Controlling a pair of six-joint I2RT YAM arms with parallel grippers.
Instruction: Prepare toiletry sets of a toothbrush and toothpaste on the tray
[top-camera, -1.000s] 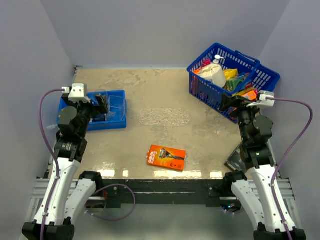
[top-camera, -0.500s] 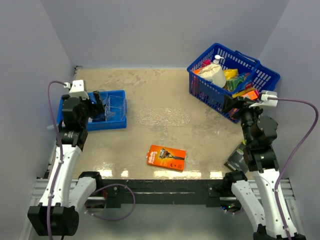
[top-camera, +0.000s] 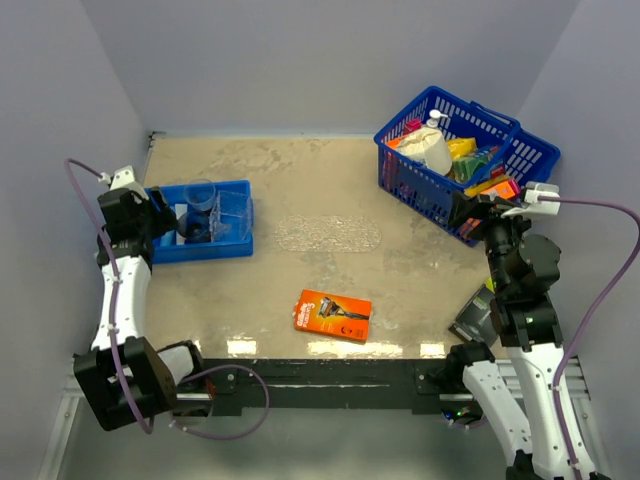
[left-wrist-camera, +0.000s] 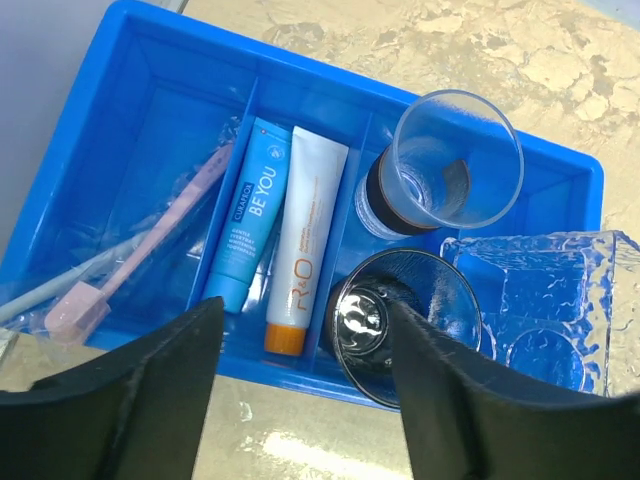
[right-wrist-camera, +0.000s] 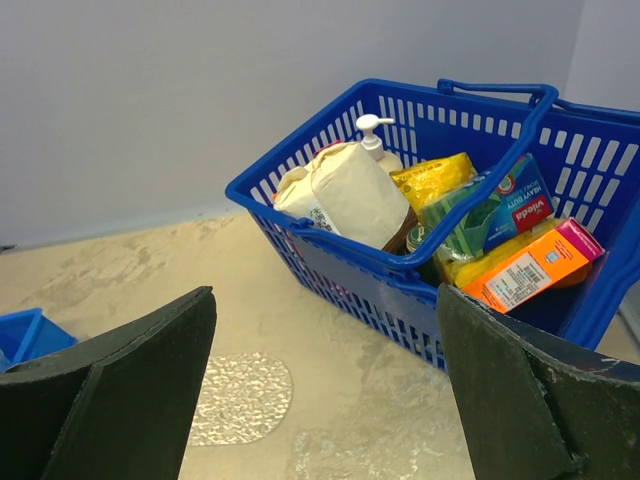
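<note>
The clear tray (left-wrist-camera: 545, 300) rests on the right end of the blue bin (left-wrist-camera: 150, 110), just beside two cups (left-wrist-camera: 455, 165) standing in the bin's right compartment. Two toothpaste tubes (left-wrist-camera: 248, 225) (one blue, one white with an orange cap) lie side by side in the middle compartment. The toothbrushes (left-wrist-camera: 140, 250), a pink one among them, lie in the compartment nearest the wall. The left fingers (left-wrist-camera: 140, 390) hang over the bin's near edge, apart, with nothing between them. A razor pack (top-camera: 333, 314) lies well apart from the bin on the worktop (top-camera: 300, 180). A blue plastic basket (right-wrist-camera: 400, 265) stands at the far right corner. The right fingers (right-wrist-camera: 120, 390) are spread wide and empty, short of it.
</note>
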